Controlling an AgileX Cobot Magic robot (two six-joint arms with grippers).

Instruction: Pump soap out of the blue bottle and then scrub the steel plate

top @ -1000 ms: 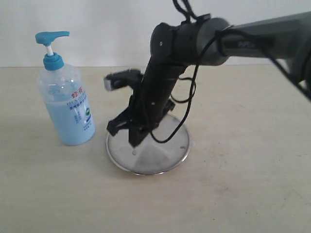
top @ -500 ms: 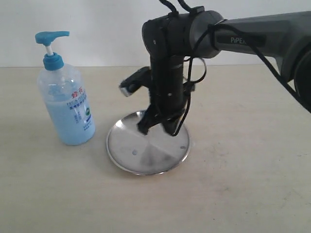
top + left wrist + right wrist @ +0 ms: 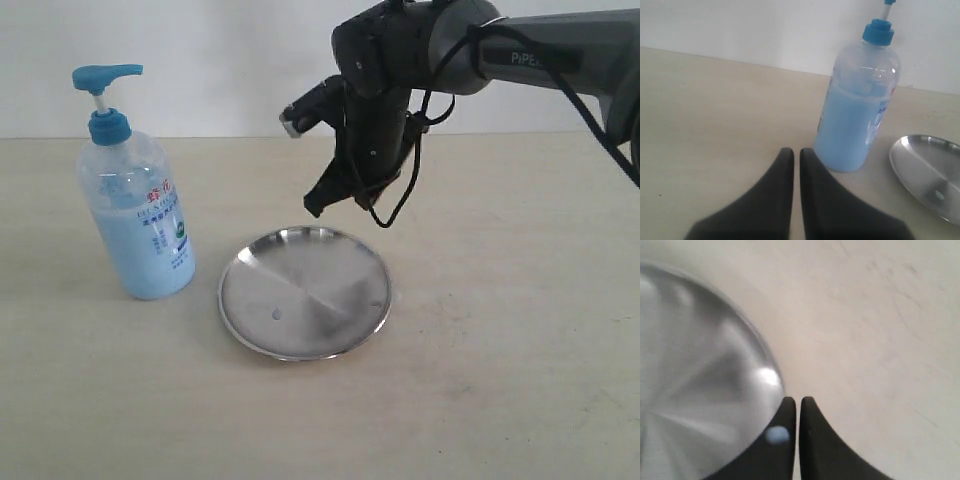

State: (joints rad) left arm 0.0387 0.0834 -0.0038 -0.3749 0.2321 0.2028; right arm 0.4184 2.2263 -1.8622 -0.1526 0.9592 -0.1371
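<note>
Right gripper [image 3: 335, 197] hangs in the air over the far rim of the round shiny stainless-steel plate [image 3: 300, 290], its fingers pressed together on nothing. I see the tall clear pump bottle with the teal-blue head [image 3: 138, 215] upright just left of the plate, pale blue soap [image 3: 148, 260] filling its lower part. Left gripper [image 3: 792, 152], likewise clenched and empty, hangs in the air near the bottle.
</note>
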